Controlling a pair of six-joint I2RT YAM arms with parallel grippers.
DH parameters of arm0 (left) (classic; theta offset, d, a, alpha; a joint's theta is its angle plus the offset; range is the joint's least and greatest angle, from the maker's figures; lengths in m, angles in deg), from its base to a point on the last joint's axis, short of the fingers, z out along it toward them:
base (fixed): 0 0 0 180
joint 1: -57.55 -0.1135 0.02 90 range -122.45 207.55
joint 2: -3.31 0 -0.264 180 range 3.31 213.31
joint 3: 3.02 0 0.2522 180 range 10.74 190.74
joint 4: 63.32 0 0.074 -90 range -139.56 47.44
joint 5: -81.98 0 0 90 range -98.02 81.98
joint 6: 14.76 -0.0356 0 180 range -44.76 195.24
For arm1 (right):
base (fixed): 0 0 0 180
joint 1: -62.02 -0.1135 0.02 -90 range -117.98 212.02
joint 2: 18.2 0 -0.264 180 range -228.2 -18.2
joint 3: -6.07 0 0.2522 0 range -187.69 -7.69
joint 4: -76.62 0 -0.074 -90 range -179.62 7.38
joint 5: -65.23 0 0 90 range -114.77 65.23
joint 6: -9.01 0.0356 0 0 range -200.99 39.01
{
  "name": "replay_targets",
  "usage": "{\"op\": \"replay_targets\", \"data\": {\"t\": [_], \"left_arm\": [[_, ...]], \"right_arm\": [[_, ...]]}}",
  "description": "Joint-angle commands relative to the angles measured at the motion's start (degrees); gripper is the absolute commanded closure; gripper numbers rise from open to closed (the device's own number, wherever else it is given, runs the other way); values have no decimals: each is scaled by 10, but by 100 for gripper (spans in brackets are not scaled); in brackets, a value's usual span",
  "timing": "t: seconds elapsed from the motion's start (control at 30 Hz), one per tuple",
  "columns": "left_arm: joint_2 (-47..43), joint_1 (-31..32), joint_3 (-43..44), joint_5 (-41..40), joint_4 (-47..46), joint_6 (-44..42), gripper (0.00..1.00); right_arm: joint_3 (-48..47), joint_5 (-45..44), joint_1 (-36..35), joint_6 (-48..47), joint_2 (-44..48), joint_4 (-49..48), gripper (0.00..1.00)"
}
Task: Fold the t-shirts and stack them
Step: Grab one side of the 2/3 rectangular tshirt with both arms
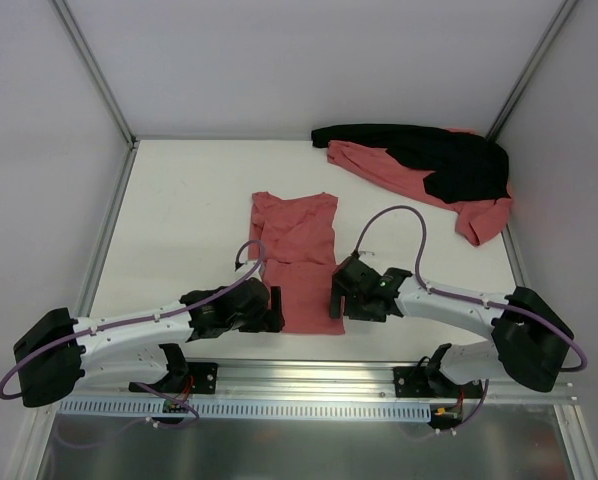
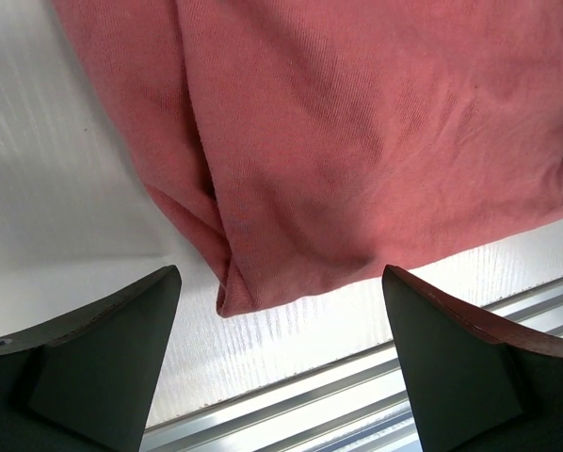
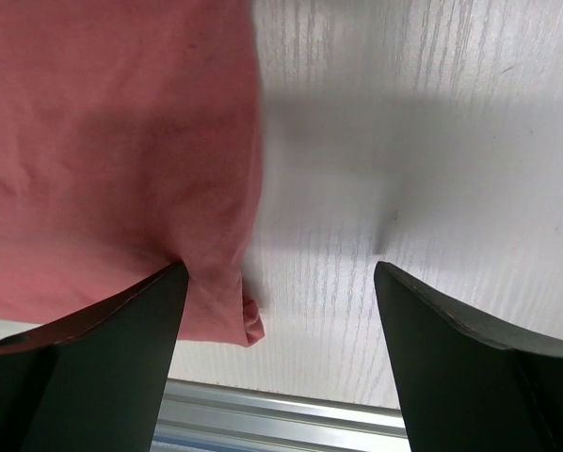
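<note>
One salmon-red t-shirt [image 1: 297,262], folded lengthwise, centre frame on white counter [image 1: 179,230]. Left hand [image 1: 275,310] and right hand [image 1: 337,298], fingers spread apart, empty, flanking its near corners. Upper right: heap of red t-shirts [image 1: 379,170], partly covered by black garment [image 1: 449,160].

Salmon-red t-shirts [image 1: 297,262], apparently black garment [image 1: 449,160], white table [image 1: 179,220]
</note>
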Motion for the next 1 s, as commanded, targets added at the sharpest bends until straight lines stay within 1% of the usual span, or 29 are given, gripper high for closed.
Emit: {"op": "replay_targets", "data": {"t": [0.0,0.27,0.37,0.73,0.97], "left_arm": [[-11,-6,0,-10,3,2,10],[-17,-6,-7,-6,6,7,9],[-20,-6,-8,-5,8,6,10],[-15,-6,-7,0,-1,2,10],[-7,-6,-3,2,-5,-2,9]], "right_arm": [[-12,-10,-9,32,-15,-5,15],[-19,-9,-39,47,-29,-13,16],[-29,-13,-46,47,-27,-1,16],[-67,-46,-49,57,29,66,16],[-53,-30,-59,75,11,48,16]]}}
